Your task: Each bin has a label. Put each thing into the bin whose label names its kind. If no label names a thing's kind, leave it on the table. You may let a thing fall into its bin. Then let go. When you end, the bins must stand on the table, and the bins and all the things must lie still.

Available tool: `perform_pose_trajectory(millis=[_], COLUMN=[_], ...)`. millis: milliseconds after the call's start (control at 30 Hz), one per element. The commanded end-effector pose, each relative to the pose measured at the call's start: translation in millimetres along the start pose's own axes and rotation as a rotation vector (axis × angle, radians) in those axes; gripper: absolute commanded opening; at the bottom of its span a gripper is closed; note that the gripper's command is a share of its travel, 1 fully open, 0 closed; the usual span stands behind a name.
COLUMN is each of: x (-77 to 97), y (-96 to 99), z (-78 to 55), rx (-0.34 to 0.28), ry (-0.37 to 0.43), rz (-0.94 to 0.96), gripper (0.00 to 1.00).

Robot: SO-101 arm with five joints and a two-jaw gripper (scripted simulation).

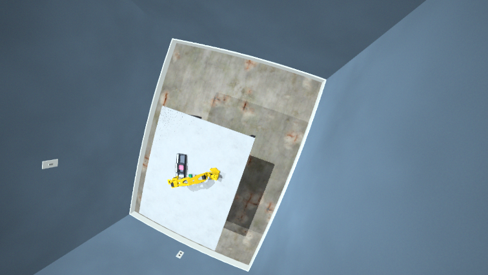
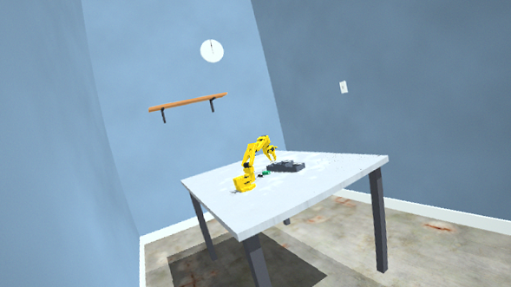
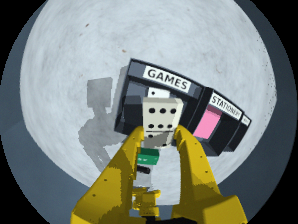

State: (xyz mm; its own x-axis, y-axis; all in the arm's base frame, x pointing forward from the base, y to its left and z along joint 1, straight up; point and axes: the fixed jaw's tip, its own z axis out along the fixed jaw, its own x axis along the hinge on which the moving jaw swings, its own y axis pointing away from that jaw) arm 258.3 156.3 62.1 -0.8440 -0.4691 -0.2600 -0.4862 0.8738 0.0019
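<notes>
My gripper (image 3: pixel 160 133) (image 2: pixel 273 160) is shut on a cream domino (image 3: pixel 162 112) with black dots, held above the GAMES bin (image 3: pixel 193 102). Another domino (image 3: pixel 157 92) shows partly inside that bin, mostly hidden behind the held one. A pink block-like thing (image 3: pixel 209 123) (image 1: pixel 181 167) lies in the STATIONERY bin (image 3: pixel 214 145). A third bin (image 3: pixel 240 136) (image 1: pixel 183 159) stands beyond it; its label is too small to read. A green thing (image 3: pixel 148 157) (image 1: pixel 190 175) (image 2: pixel 266 172) and a small black thing (image 3: pixel 143 170) (image 2: pixel 260 175) lie on the table near the GAMES bin.
The three dark bins stand in a row on the white table (image 1: pixel 191 218) (image 2: pixel 304 194). The yellow arm's base (image 1: pixel 214 173) (image 2: pixel 245 183) stands on the table, with the green and black things between it and the bins. The arm's shadow falls beside the GAMES bin.
</notes>
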Motion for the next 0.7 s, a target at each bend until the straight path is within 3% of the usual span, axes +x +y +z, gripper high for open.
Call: perform_pose_trajectory(millis=[0,667], x=[-15.2,-14.1], y=[3.2,3.2], z=[-20.6,-19.2], rx=[-0.006,-0.006], ry=[-0.111,-0.102], rz=[0.001,0.001], gripper=[0.0,0.0])
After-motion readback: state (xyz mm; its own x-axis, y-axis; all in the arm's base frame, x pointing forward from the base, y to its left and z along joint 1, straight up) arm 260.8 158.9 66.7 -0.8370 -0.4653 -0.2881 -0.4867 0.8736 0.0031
